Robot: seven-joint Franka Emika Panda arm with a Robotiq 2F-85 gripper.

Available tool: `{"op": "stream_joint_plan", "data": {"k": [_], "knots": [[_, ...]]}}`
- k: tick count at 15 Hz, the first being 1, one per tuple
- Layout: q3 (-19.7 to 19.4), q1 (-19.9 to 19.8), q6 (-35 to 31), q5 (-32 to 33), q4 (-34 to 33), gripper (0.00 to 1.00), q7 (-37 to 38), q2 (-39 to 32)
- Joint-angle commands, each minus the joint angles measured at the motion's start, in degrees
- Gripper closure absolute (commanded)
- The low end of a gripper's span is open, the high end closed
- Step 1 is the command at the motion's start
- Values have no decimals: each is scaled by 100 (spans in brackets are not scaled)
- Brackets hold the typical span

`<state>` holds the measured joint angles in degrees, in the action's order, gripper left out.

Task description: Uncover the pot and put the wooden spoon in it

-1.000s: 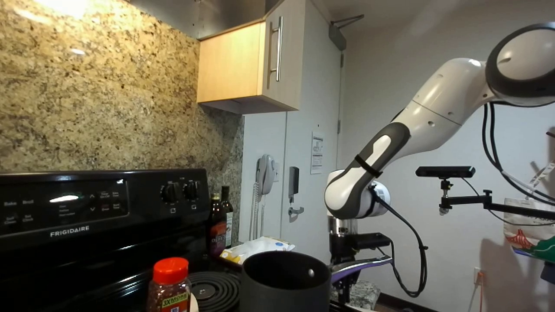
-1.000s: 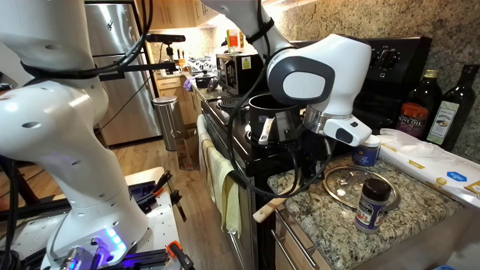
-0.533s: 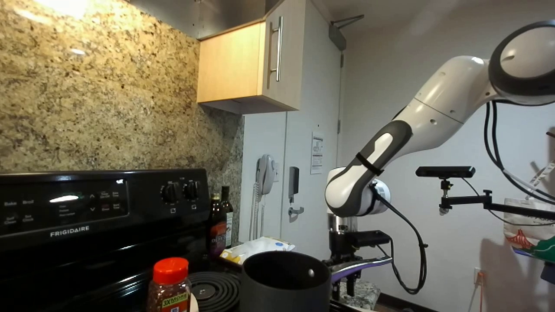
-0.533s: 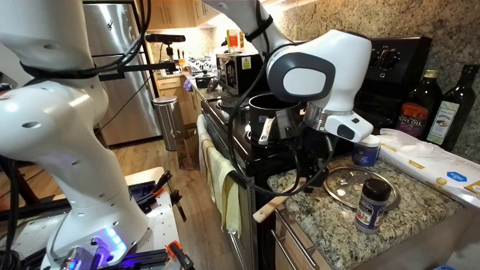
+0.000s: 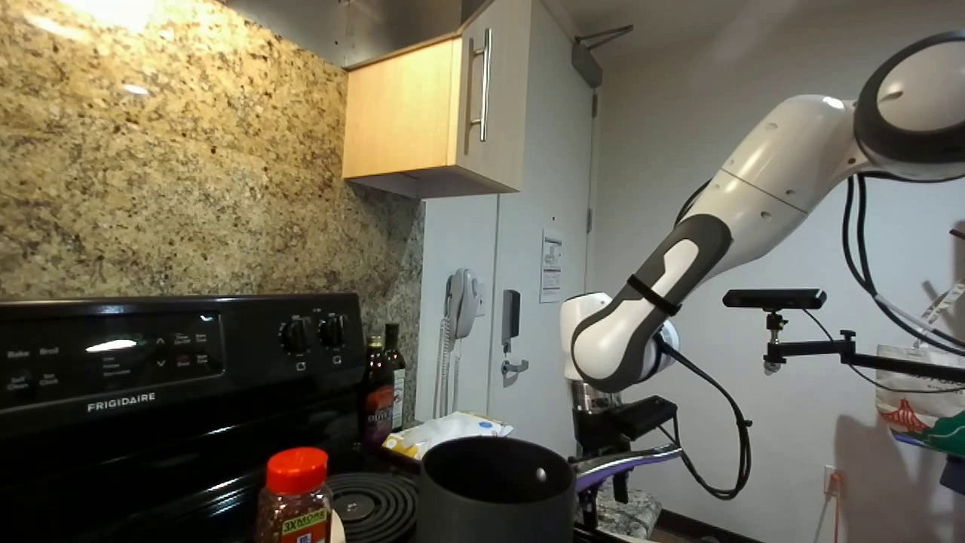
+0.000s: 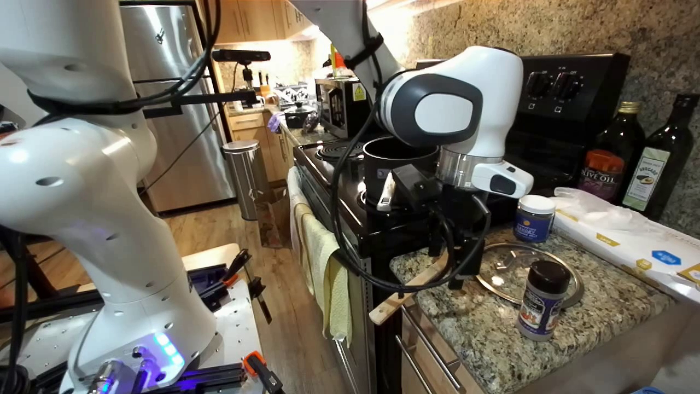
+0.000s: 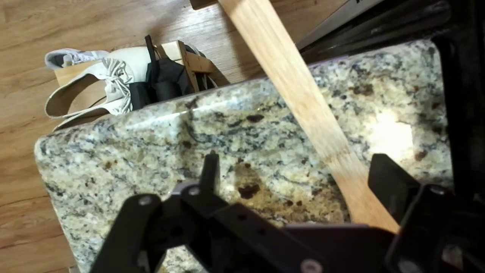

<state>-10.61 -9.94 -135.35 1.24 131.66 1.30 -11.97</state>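
Knocking the overhanging wooden spoon [image 7: 305, 102] off the counter [image 7: 151, 159] is risked if it is brushed by the hand [image 7: 296, 163], its jaws parted, nothing gripped.

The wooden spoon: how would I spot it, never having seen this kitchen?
Find the black stove, then the speckled stone counter beside it. The spoon lies there, its handle jutting past the edge. It's long, slim and tan wood, unlike the round glass lid and capped jars nearby.
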Motion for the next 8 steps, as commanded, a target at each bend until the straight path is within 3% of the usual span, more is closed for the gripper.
{"op": "stream_joint_plan", "data": {"k": [1,6,7,8], "knots": [[69,78,23,328,251,0,-336,204],[132,87,-101,416,436,0,-747,241],[140,81,-127,424,454,25,-863,239],[146,78,-143,448,463,26,-993,239]]}}
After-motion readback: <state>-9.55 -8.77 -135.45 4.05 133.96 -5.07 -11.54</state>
